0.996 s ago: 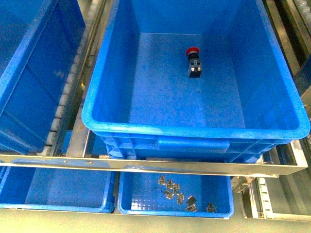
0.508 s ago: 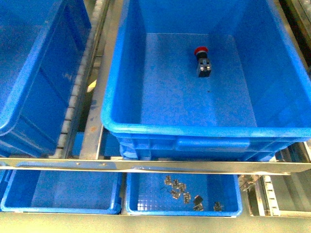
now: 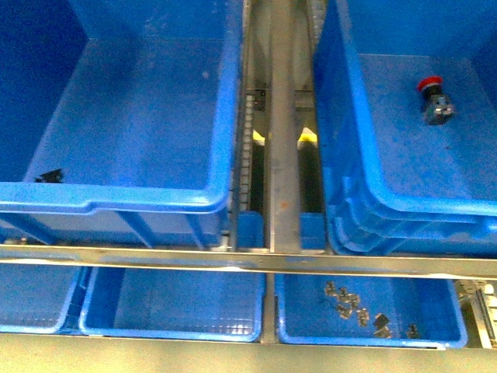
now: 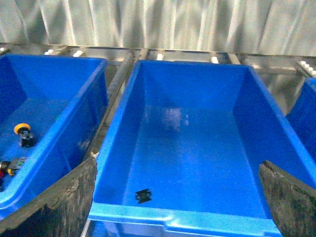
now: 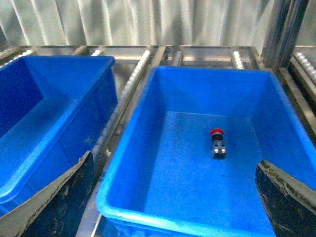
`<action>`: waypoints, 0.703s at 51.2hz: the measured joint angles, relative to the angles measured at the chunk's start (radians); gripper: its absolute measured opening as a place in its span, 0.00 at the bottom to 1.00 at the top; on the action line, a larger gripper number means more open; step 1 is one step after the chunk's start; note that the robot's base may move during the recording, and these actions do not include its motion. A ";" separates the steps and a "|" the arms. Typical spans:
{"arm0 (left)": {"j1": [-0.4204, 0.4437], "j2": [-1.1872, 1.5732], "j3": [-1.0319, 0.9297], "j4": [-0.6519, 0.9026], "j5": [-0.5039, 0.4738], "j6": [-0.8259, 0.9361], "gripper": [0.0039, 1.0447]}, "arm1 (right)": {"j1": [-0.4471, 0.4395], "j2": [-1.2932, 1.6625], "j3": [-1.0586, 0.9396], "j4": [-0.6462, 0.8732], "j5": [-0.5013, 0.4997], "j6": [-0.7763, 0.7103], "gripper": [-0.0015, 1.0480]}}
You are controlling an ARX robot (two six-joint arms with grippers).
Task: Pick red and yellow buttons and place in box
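The red button [image 3: 432, 96] lies on its side on the floor of the box [image 3: 404, 206], a large deep blue crate at the right of the front view. It also shows in the right wrist view [image 5: 217, 144], inside the box [image 5: 148, 217]. My right gripper [image 5: 173, 210] is open and empty above the box's near rim. My left gripper [image 4: 175, 212] is open and empty above the near rim of another large blue crate [image 4: 173, 217]. A button with a yellow-orange cap [image 4: 22, 131] lies in a third crate [image 4: 74, 128] beside it.
The middle crate [image 3: 116, 198] holds only a small black piece [image 3: 48, 176], also seen in the left wrist view [image 4: 143, 195]. A metal roller rail [image 3: 281, 155] separates the crates. Shallow blue trays sit below; one [image 3: 373, 338] holds several small metal parts [image 3: 349, 305].
The front view has swung left. The box with the red button has shifted from the middle to the right edge, and the other crate with the black piece has come into view.
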 joint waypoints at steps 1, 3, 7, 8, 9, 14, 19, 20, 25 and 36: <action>0.000 0.000 0.000 0.000 0.000 0.000 0.93 | 0.000 0.000 0.000 0.000 0.000 0.000 0.94; 0.000 0.000 0.000 0.000 0.000 0.000 0.93 | 0.000 0.000 0.000 0.000 0.000 0.000 0.94; 0.000 0.000 0.000 0.000 0.000 0.000 0.93 | 0.000 0.000 0.000 0.000 -0.001 0.000 0.94; 0.000 0.000 0.000 0.000 -0.001 0.000 0.93 | 0.000 0.000 0.000 0.000 0.000 0.000 0.94; 0.000 0.000 0.000 -0.001 -0.001 0.000 0.93 | 0.000 0.000 0.000 0.000 0.000 0.000 0.94; 0.000 0.000 0.000 -0.001 -0.002 0.000 0.93 | 0.000 0.000 0.000 0.000 0.000 0.000 0.94; 0.000 0.000 0.000 -0.001 -0.001 0.000 0.93 | 0.000 0.000 0.000 0.000 0.000 0.000 0.94; 0.000 0.000 0.000 -0.001 -0.001 0.000 0.93 | 0.000 0.000 0.000 0.000 0.000 0.000 0.94; 0.000 0.000 0.000 -0.002 -0.001 0.000 0.93 | 0.000 0.000 0.000 0.000 0.000 0.000 0.94; -0.001 0.000 0.000 -0.002 -0.008 0.000 0.93 | -0.002 -0.001 0.000 -0.001 -0.011 -0.001 0.94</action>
